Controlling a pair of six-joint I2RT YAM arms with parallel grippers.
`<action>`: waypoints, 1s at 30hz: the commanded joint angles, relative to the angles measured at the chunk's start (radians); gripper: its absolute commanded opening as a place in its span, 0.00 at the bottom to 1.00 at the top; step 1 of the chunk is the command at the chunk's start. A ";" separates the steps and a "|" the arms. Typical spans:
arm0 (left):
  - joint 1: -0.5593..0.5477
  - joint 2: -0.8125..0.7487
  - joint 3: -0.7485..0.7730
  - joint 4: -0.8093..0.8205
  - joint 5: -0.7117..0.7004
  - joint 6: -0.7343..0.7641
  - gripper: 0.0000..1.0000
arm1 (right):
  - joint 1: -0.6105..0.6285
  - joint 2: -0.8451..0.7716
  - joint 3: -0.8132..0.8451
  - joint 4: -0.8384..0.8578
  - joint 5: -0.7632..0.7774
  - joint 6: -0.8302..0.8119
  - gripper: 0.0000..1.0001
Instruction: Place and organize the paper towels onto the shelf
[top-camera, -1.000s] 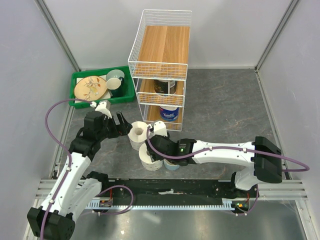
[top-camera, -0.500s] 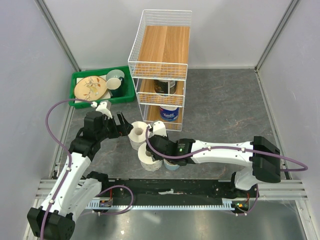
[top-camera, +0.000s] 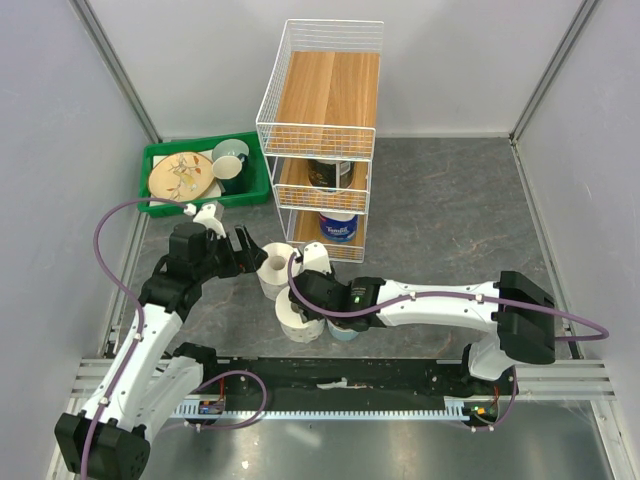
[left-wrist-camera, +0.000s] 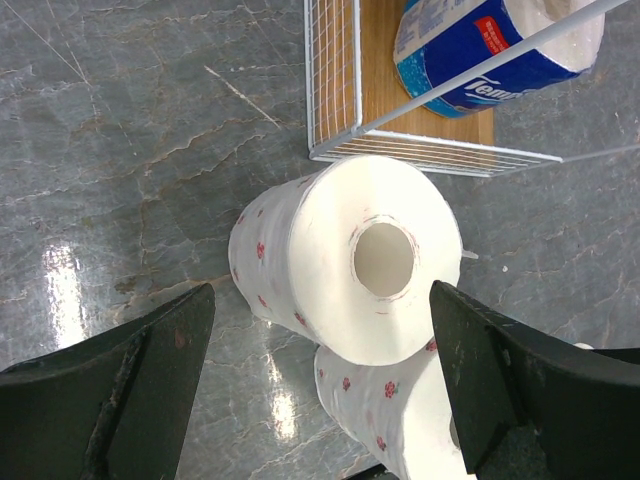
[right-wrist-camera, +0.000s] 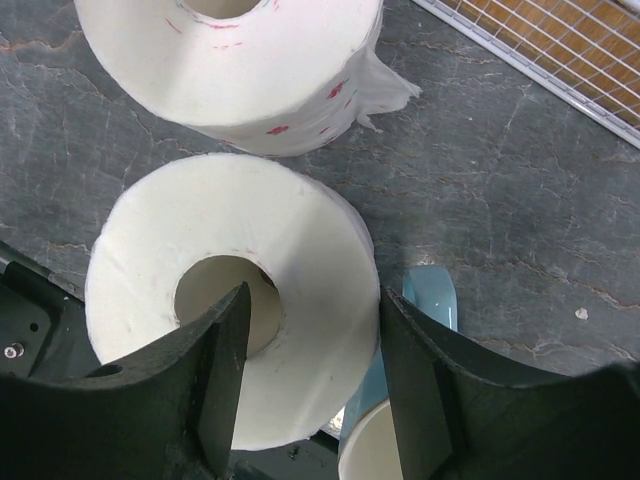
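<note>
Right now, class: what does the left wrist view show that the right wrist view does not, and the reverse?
Only the left wrist view: a blue-wrapped roll on the shelf board, and the left claw open. Only the right wrist view: a pale blue cup, and the right claw straddling a white roll at its wall. Both: a red-patterned roll, the shelf's wire edge, the grey table.

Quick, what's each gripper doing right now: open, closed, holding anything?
Left gripper: open wide, jaws short of the patterned roll.
Right gripper: straddles the other roll's wall, one jaw in its core; whether it grips cannot be told.
</note>
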 joint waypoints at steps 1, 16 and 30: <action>0.004 0.005 0.003 0.036 0.027 0.001 0.95 | 0.003 0.022 0.033 -0.016 0.008 0.008 0.61; 0.001 0.034 0.018 0.028 0.039 0.031 0.95 | 0.003 -0.050 0.024 0.047 -0.024 0.004 0.42; -0.017 0.066 0.003 0.046 0.076 0.044 0.93 | 0.006 -0.330 0.064 -0.051 0.051 0.011 0.41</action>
